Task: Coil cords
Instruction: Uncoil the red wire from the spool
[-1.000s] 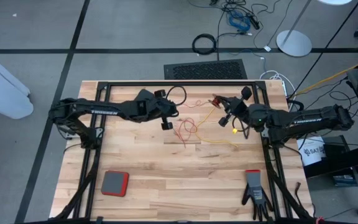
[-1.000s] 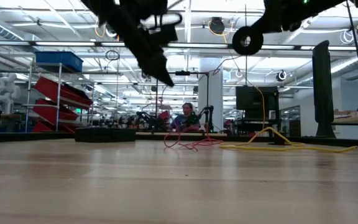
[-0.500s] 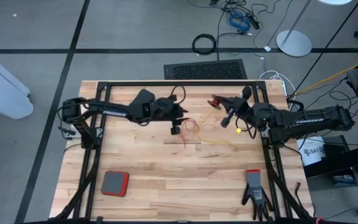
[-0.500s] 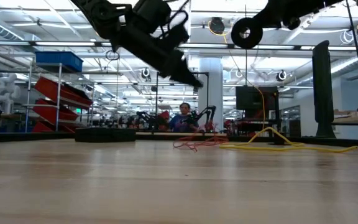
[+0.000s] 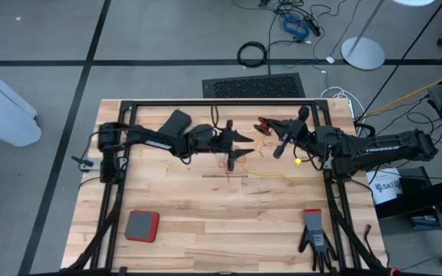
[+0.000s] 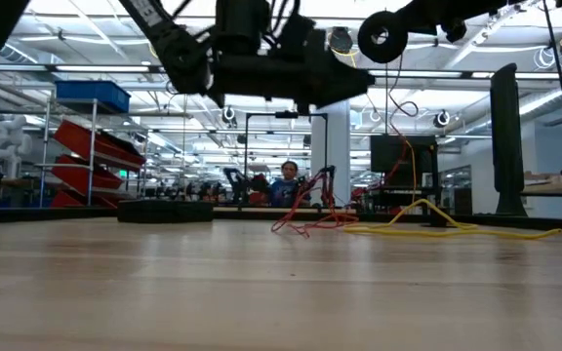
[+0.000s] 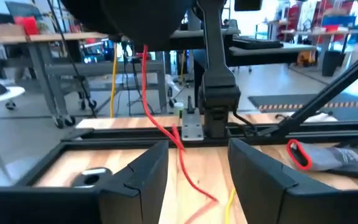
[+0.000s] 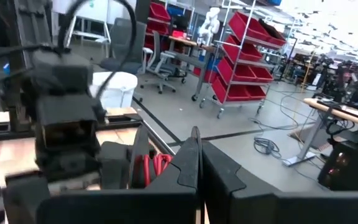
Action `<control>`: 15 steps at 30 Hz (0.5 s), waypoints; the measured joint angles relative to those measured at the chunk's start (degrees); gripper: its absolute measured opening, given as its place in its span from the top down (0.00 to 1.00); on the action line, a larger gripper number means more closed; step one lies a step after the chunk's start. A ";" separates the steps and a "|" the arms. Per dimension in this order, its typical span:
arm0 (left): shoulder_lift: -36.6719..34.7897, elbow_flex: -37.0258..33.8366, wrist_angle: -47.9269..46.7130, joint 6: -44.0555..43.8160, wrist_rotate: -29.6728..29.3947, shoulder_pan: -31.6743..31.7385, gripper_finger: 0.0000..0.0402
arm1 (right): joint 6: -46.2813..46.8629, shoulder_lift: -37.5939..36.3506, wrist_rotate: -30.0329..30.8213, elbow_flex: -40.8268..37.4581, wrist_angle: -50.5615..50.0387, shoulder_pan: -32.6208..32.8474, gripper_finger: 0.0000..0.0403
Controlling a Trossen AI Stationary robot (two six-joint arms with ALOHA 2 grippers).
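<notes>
Left gripper (image 5: 240,146) is hovering at frame centre, fingers spread wide, holding nothing; red cord (image 5: 230,159) is lying just below-left of its tips, running down-frame. Right gripper (image 5: 277,151) is staying pinched closed nearby.

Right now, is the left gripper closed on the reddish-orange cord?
No. In the left wrist view the left gripper stands open, and the reddish-orange cord runs through the gap between its fingers without being pinched.

On the tabletop (image 5: 167,207) the cords (image 5: 240,159) lie toward the far edge near its middle; a pad (image 5: 141,225) sits by the near left corner, a glove (image 5: 314,232) by the near right
</notes>
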 joint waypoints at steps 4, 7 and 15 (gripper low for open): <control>3.84 2.21 6.13 -3.61 -0.46 -0.04 0.56 | 0.89 0.41 -1.09 0.00 0.41 0.00 1.00; 4.92 3.25 8.91 -4.53 -2.33 -0.04 0.56 | 1.20 0.96 -1.09 -0.02 0.36 0.00 1.00; 5.16 7.10 5.38 -2.65 -3.52 -0.33 0.56 | 0.34 3.08 -2.62 -0.02 4.09 0.00 1.00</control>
